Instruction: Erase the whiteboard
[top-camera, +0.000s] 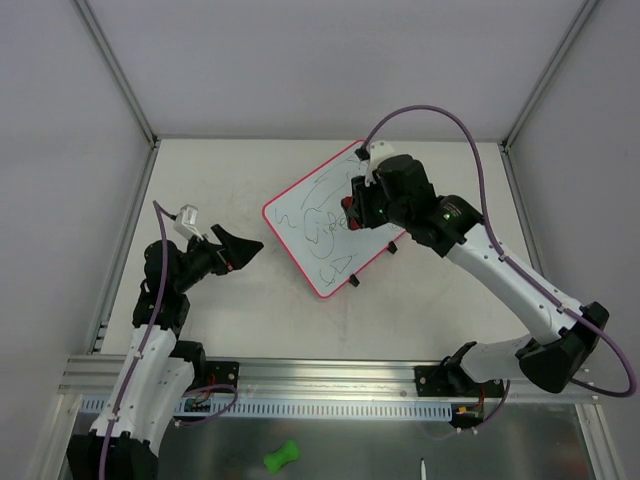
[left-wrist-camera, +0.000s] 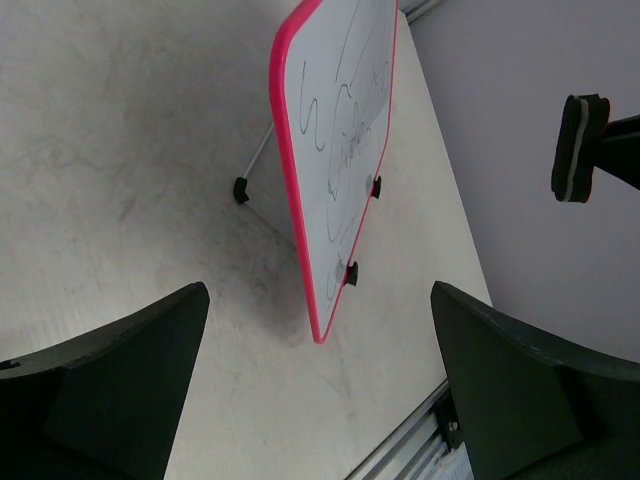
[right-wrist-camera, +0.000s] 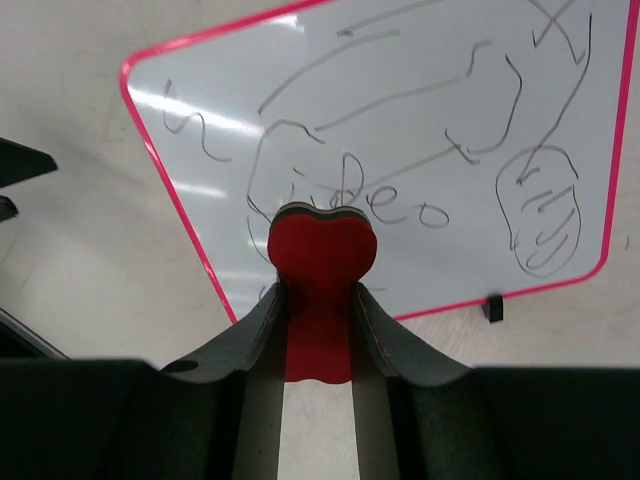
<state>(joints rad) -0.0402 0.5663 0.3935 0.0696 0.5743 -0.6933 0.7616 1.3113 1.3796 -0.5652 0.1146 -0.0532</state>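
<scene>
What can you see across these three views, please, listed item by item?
whiteboard: one, white with a pink-red frame and dark scribbles, propped at a tilt mid-table
clips: two, black, along one edge of the whiteboard
eraser: one, red, over the whiteboard
bone-shaped object: one, green, on the metal ledge in front of the arm bases
table: one, off-white, beneath the whiteboard
cables: two, purple, one along each arm
left fingers: one pair, black, open and holding nothing, left of the whiteboard
right fingers: one pair, black, shut on the eraser
</scene>
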